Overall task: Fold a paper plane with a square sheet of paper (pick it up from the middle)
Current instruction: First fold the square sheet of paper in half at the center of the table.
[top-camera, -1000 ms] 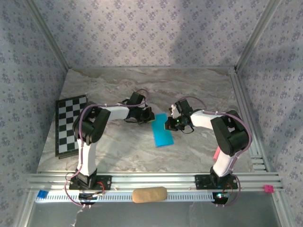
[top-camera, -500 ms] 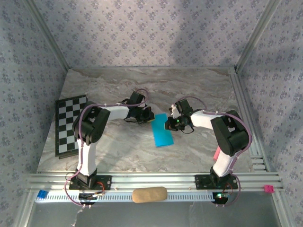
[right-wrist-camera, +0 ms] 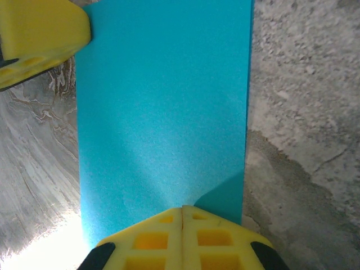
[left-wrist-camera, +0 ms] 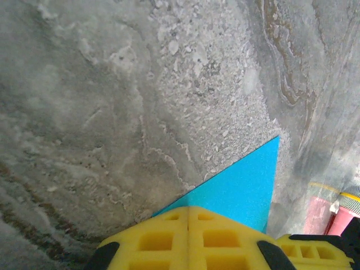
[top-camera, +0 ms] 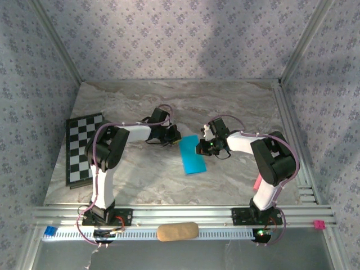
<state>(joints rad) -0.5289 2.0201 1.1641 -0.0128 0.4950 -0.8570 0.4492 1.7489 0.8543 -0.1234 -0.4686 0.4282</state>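
One bright turquoise sheet of paper [top-camera: 192, 156], flat narrow rectangle, crisp edges

checkered board [top-camera: 83, 149]: far left | tan block [top-camera: 178, 231]: front centre | pink stick [top-camera: 257, 182]: right

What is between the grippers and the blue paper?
Nothing visible. The left gripper, shut, sits over the turquoise paper at its far left corner; the right gripper, shut, over its right edge.
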